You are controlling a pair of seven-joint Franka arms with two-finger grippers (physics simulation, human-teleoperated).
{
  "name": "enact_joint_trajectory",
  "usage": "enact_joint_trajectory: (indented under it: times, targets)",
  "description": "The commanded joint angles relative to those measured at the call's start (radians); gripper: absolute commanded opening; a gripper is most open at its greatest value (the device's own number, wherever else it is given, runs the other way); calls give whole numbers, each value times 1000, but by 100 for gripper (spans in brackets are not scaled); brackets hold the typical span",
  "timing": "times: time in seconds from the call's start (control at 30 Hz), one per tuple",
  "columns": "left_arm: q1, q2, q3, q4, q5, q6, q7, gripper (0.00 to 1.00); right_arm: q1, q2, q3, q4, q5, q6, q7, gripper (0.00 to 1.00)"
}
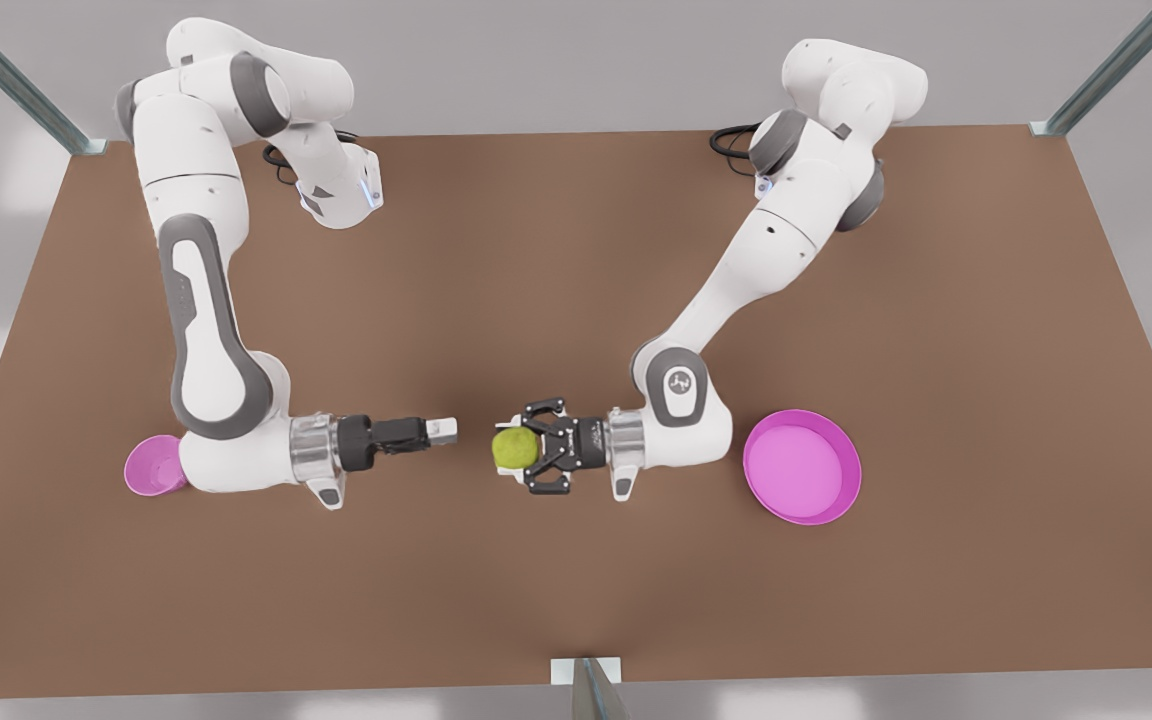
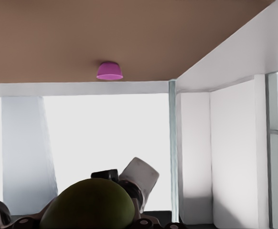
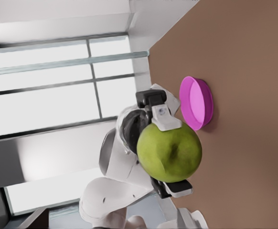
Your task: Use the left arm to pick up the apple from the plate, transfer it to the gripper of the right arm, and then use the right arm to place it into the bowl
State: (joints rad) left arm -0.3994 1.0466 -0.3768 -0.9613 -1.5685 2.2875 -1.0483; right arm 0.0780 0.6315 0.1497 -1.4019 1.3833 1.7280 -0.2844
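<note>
I'm watching the left gripper [image 1: 521,449] clenching the small yellow-green apple [image 1: 513,449] above the brown table [image 1: 576,300], between both arms. The right gripper [image 1: 446,430] is facing it, just apart — whether it's parted, I cannot tell. Risk: releasing early drops the fruit, far from the small deep pink bowl [image 1: 151,466] and the wide pink plate [image 1: 802,467]

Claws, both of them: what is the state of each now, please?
Left claw: closed on the apple.
Right claw: facing the apple, cannot be told.

brown table [image 1: 576,600], metal corner posts [image 1: 6,80], perhaps windows [image 3: 58,86]
</note>
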Motion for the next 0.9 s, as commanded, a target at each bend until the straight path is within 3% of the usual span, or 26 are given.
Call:
enact_joint_trajectory:
  times: [0.0,0.17,0.87]
  targets:
    - [-3,0,-2,1,-10,29,-168,69,19,27,-1,32,39,159,-164,100]
    - [-6,-4,-2,1,-8,26,-171,69,9,37,-12,23,-33,160,-208,100]
    - [-9,-5,4,-1,-2,23,-164,69,138,65,2,20,3,331,-207,100]
